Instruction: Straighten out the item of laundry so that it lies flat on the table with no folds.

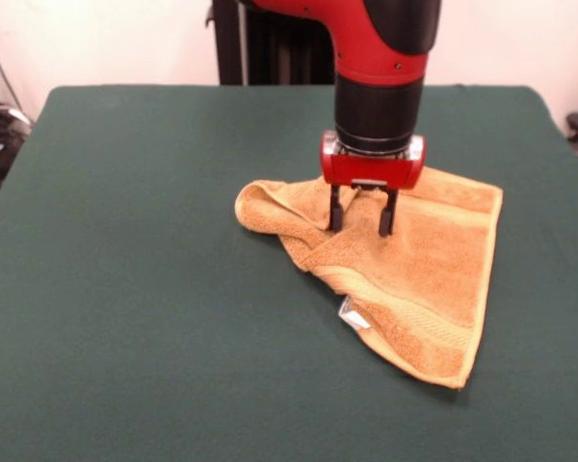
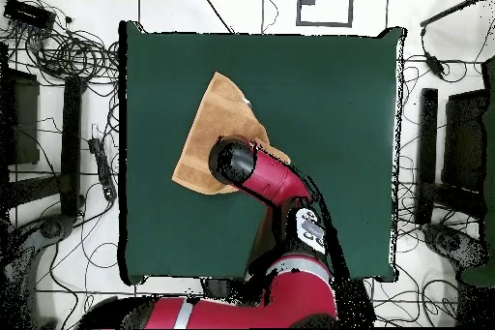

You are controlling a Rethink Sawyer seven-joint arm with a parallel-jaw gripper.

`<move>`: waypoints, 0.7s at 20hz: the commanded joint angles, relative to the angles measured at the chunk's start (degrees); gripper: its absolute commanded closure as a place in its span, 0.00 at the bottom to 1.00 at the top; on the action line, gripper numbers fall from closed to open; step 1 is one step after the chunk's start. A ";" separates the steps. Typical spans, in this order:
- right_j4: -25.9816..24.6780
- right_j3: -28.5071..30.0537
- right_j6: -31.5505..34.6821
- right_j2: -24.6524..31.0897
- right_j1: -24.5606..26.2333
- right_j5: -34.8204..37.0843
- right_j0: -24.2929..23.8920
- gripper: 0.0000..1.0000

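Note:
The orange-yellow towel (image 1: 419, 274) lies on the green table (image 1: 125, 250) right of centre. Its right part is flat, with a border band and a white tag (image 1: 352, 314) at the near-left edge. Its left part is folded over and bunched into a lump (image 1: 270, 207). My gripper (image 1: 361, 226) points straight down over the fold, open, with both black fingertips (image 1: 387, 223) touching or just above the cloth. In the overhead view the towel (image 2: 215, 118) shows left of centre on the table (image 2: 329, 94), and the arm's wrist (image 2: 234, 162) hides the gripper and the towel's lower right part.
The red and black arm (image 2: 280, 186) reaches from the base at the bottom edge across the table. Cables and stands (image 2: 72, 55) lie on the floor around the table on both sides.

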 commanded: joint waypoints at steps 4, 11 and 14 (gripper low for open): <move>-0.35 0.60 14.83 -4.97 0.82 0.86 6.87 0.00; 0.85 1.06 14.91 -5.19 0.10 0.11 5.92 0.00; 0.57 0.98 14.45 -5.45 0.40 -0.94 5.34 0.00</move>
